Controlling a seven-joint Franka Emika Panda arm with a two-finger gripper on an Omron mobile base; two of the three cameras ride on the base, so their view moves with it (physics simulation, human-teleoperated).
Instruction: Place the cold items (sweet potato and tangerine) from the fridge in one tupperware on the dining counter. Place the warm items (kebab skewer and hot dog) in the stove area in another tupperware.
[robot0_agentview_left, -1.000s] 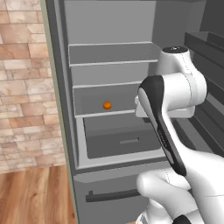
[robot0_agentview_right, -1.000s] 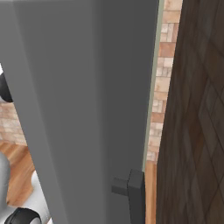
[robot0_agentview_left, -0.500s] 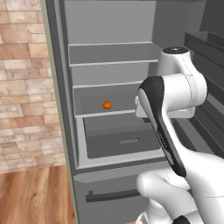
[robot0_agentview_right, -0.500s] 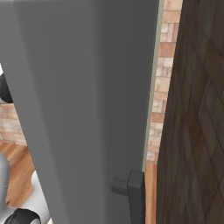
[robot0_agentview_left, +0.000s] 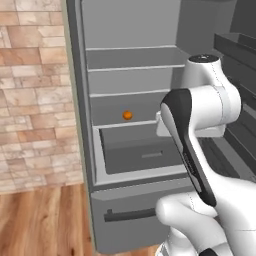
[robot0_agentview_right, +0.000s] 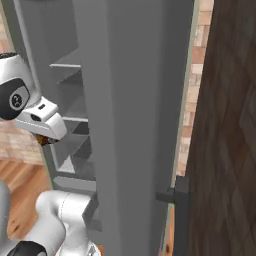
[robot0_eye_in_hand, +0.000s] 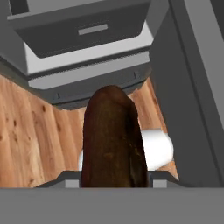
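1. Hand view puts our gripper (robot0_eye_in_hand: 113, 186) first: its jaws are clamped on the sweet potato (robot0_eye_in_hand: 113, 140), which rises between them as a dark brown, lumpy, elongated body with a rough mottled skin. The fingertips themselves are mostly covered by it, so we read the grip from how it sits there rather than from clear contact.
2. Compared with the views of a second ago, our view has shifted: the fridge and its shelves no longer appear where they did. We take this as a fresh move with the load secured, not a pause.
3. For the task, that means the first cold item is off its shelf and ready to be carried to a tupperware on the dining counter.
4. Beyond the sweet potato we look down on the fridge (robot0_eye_in_hand: 87, 65), its grey drawer above and wooden floor below.
5. From the left base view, the tangerine (robot0_agentview_left: 127, 115) lies on a pale inner shelf of the fridge (robot0_agentview_left: 80, 125), just above the drawer: a small bright orange ball, untouched and well apart from our hand.
6. In the right base view a sliver of brown (robot0_agentview_right: 44, 140) peeks under the wrist, probably the sweet potato.
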